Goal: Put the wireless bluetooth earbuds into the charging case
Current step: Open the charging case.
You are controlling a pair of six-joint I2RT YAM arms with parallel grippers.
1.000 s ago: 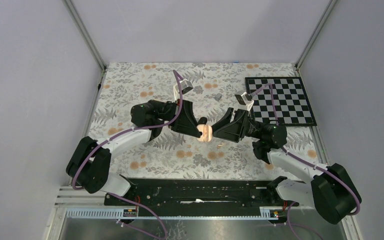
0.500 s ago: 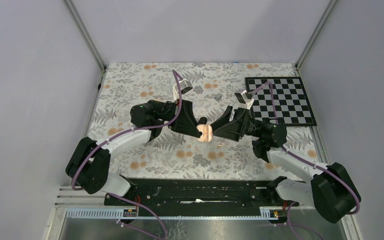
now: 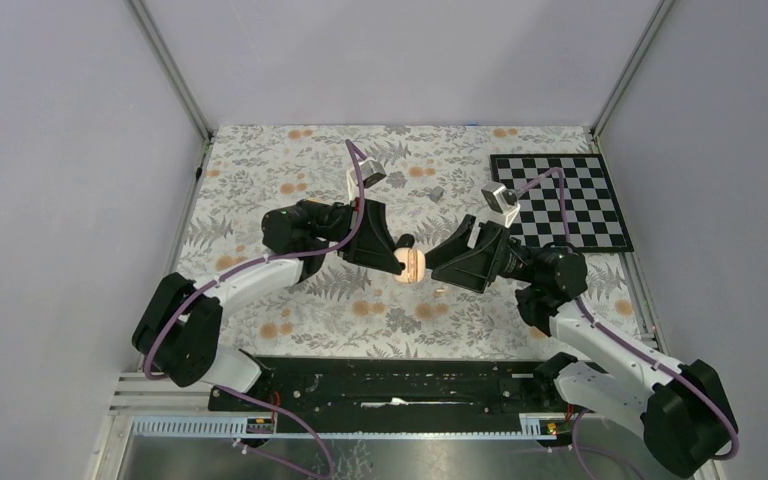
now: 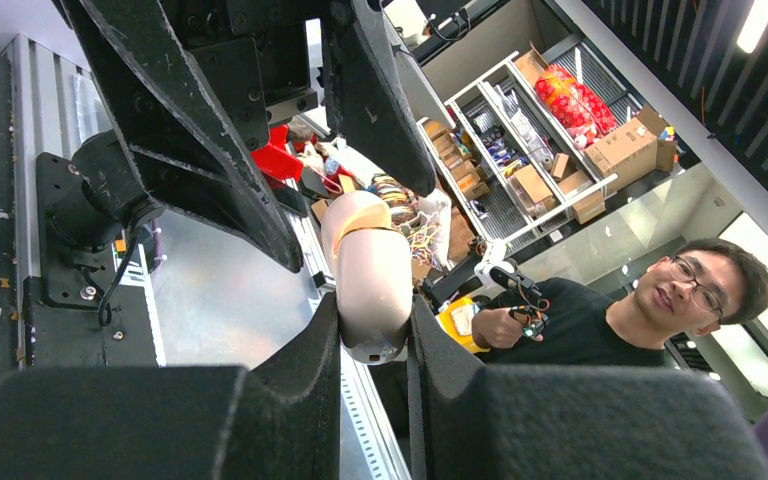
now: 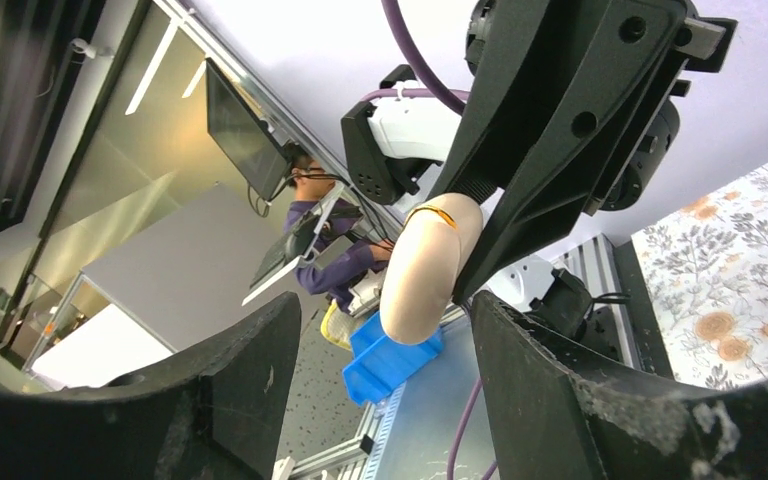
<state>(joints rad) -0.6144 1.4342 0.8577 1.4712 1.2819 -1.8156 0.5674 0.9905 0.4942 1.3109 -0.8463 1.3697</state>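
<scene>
My left gripper (image 3: 401, 262) is shut on a peach, oval charging case (image 3: 412, 265) with an orange seam and holds it above the floral mat. In the left wrist view the case (image 4: 370, 280) is pinched between my left gripper's (image 4: 373, 330) black pads. My right gripper (image 3: 438, 262) faces it from the right, open, with the jaws wide apart. In the right wrist view the case (image 5: 425, 275) shows beyond my right gripper (image 5: 385, 305), not touched by it. The case looks closed. The tiny black earbuds are not in view.
A small grey block (image 3: 436, 193) lies on the floral mat (image 3: 290, 160) behind the grippers. A black-and-white checkerboard (image 3: 565, 200) lies at the back right. A black rail (image 3: 390, 380) runs along the near edge.
My right arm has drawn back a little to the right and tilted, its jaws now wider open. My left gripper and the case have stayed still.
</scene>
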